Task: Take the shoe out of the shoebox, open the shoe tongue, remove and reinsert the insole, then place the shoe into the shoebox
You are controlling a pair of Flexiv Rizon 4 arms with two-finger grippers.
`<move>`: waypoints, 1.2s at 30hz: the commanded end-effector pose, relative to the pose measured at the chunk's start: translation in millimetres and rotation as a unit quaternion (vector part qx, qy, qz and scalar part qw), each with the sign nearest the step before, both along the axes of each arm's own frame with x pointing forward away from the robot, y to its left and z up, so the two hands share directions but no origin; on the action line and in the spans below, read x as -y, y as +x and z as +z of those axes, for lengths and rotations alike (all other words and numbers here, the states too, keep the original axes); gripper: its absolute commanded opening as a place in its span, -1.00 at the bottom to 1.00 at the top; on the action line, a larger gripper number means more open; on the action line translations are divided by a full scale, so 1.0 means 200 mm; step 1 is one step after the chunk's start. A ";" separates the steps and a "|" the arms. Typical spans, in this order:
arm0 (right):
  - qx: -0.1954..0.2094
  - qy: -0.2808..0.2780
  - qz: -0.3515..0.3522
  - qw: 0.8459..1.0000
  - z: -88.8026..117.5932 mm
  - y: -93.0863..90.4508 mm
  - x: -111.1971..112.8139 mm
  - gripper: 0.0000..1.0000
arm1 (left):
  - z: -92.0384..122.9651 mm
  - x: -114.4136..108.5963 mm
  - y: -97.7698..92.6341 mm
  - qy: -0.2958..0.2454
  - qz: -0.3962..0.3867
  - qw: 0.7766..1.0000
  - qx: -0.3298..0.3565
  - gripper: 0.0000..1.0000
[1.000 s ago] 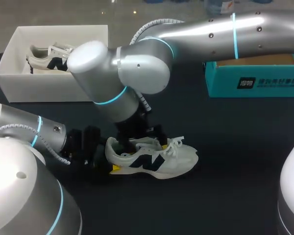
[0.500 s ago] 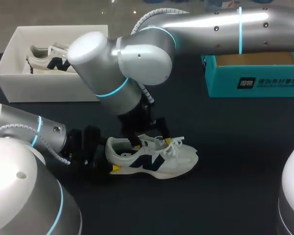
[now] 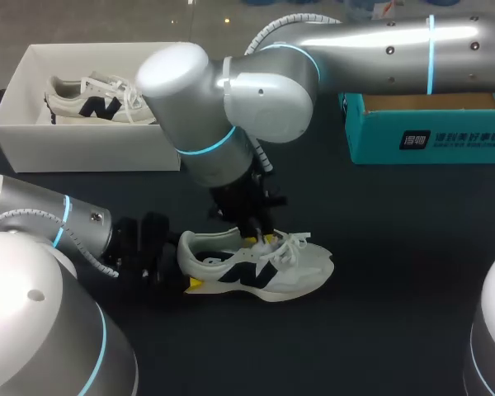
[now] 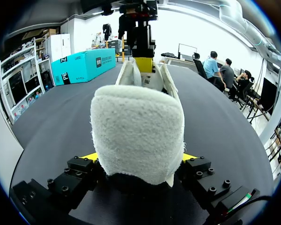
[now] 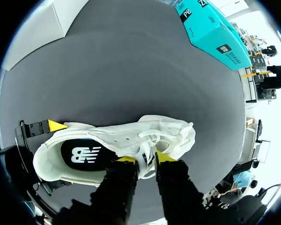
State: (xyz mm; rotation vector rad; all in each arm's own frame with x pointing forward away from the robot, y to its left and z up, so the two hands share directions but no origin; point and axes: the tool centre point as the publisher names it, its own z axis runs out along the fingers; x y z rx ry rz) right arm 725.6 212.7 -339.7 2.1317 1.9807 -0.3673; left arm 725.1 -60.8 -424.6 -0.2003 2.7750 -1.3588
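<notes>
Grips the shoe [image 3: 256,268] by its heel [image 4: 138,131] with left jaws, toe pointing away along worktop [image 3: 379,247]; pinches, apparently, the tongue [image 5: 147,140] with right jaws from above.

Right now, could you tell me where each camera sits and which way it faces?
Head view: above and behind, looking down on the table; left arm, right arm show.
Left wrist view: on the left wrist, facing the shoe heel-on; left gripper clamps the heel.
Right wrist view: on the right wrist, looking down on the shoe, pinched by the right gripper.
Shared: all show the shoe.
</notes>
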 end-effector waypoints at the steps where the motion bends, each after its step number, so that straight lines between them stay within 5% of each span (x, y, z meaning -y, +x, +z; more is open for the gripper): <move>1: 0.063 0.026 -0.140 0.988 0.06 -0.03 0.07 -1.00 | -0.01 0.00 -0.01 0.001 0.001 1.000 0.001 -1.00; 6: 0.077 0.072 -0.149 0.983 0.12 -0.05 0.16 -1.00 | -0.01 0.00 -0.01 0.001 0.001 1.000 0.001 -1.00; 18: 0.078 0.057 -0.182 0.979 0.15 -0.11 0.37 -1.00 | -0.01 0.00 -0.01 0.001 0.001 1.000 0.001 -1.00; 36: 0.049 0.086 -0.228 0.969 -0.20 -0.10 0.53 -1.00 | -0.01 0.00 -0.01 0.001 0.001 1.000 0.001 -1.00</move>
